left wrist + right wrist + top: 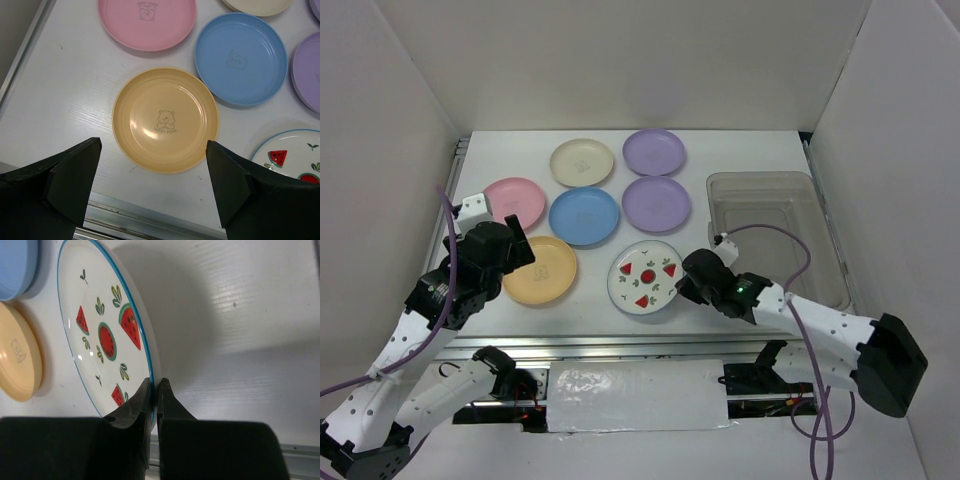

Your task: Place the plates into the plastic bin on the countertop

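Observation:
Seven plates lie on the white countertop [740, 150]: pink [516, 201], cream [582, 162], two lilac [654, 152] [656, 204], blue [584, 216], yellow-orange [541, 270] and a white one with red fruit prints [645, 277]. My right gripper [155, 385] is shut on the near right rim of the printed plate [105, 335], which tilts up off the counter. My left gripper [152, 175] is open and empty, hovering above the yellow-orange plate [165, 120]. The clear plastic bin [775, 232] stands empty at the right.
White walls enclose the counter on the left, back and right. A metal rail [620, 345] runs along the near edge, also in the left wrist view [145, 220]. A purple cable [790, 255] loops over the bin's near left side.

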Controlling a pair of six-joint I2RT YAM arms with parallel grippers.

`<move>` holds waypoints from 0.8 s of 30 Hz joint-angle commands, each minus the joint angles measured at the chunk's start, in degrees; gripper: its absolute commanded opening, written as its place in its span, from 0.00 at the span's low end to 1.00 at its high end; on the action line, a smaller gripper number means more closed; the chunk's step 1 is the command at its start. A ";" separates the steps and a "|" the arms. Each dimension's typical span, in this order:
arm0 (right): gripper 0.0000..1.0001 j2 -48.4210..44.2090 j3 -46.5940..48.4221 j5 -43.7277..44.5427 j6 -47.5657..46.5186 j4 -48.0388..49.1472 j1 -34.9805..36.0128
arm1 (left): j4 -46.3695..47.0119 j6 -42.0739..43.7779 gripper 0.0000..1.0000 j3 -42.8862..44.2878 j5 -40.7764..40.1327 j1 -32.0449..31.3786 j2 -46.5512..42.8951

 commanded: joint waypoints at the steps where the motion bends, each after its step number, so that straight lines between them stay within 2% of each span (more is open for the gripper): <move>1: 0.00 -7.26 2.38 0.91 -2.29 4.30 -1.29 | 1.64 1.21 0.99 1.15 -0.52 0.21 -0.46; 6: 0.00 -12.54 5.72 -2.86 -5.80 2.02 -3.75 | 1.46 0.95 0.99 1.24 -0.87 0.21 -0.46; 10: 0.00 -15.71 10.28 -2.26 -5.99 -5.08 -7.96 | 1.29 0.77 0.99 1.24 -1.05 0.13 -0.55; 14: 0.00 -20.54 11.44 -4.71 -6.51 -8.18 -19.37 | 1.46 0.77 0.99 1.24 -1.05 0.30 -0.46; 15: 0.00 -21.77 11.88 -7.24 -7.56 -8.27 -25.49 | 1.46 0.77 0.99 1.15 -0.88 0.21 -0.37; 17: 0.00 -22.22 12.32 -10.59 -9.31 -8.45 -32.11 | 1.55 0.86 0.99 1.15 -0.79 0.21 -0.28; 18: 0.00 -22.05 12.93 -14.00 -10.19 -7.93 -38.50 | 1.64 0.95 0.99 1.15 -0.70 0.21 -0.20; 20: 0.00 -20.56 13.81 -16.84 -11.96 -8.09 -45.12 | 1.64 1.04 0.99 1.15 -0.52 0.21 -0.11; 21: 0.00 -20.12 14.34 -17.98 -12.40 -8.27 -51.68 | 1.73 1.12 0.99 1.15 -0.52 0.21 -0.02; 24: 0.00 -18.71 13.47 -22.64 -13.89 -6.96 -62.68 | 1.99 1.39 0.99 1.07 0.00 0.21 0.07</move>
